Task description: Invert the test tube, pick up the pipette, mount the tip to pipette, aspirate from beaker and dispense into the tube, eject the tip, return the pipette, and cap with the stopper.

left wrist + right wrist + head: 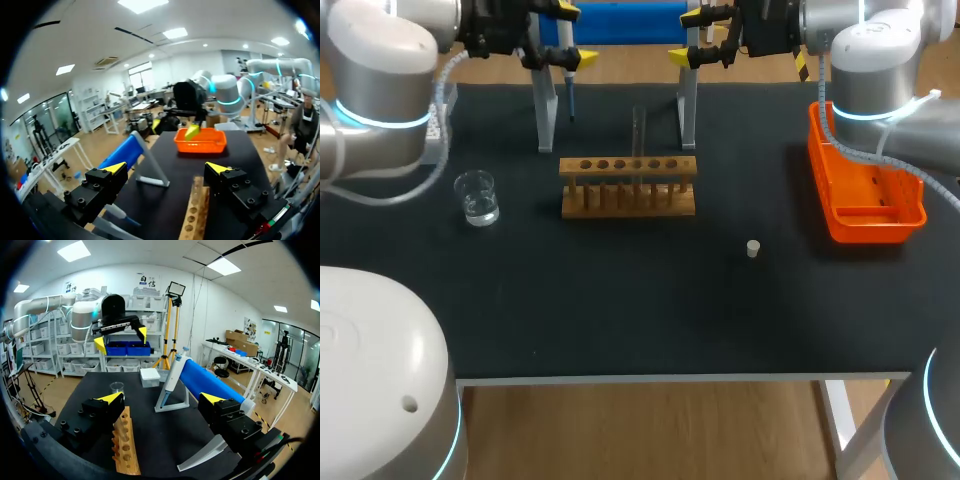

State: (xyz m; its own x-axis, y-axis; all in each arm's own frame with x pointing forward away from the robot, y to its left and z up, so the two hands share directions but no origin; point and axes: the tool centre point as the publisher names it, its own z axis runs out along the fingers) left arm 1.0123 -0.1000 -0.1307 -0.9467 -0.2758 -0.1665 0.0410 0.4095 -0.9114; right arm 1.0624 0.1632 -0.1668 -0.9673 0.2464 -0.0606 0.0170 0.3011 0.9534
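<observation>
On the bench (pixel 620 300), the beaker (pixel 477 197) holds clear liquid, the rack (pixel 628 187) one test tube (pixel 638 130); my left fingers (pixel 115 167) and right fingers (pixel 111 398) stand spread.

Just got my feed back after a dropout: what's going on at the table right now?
Nothing is being handled. The left gripper and right gripper are both open and empty, at the far side of the table above the wooden rack. The pipette sits on its stand, the beaker is on the mat left of the rack, and the stopper lies loose on the rack's near right. The orange tray is at the right edge.
</observation>
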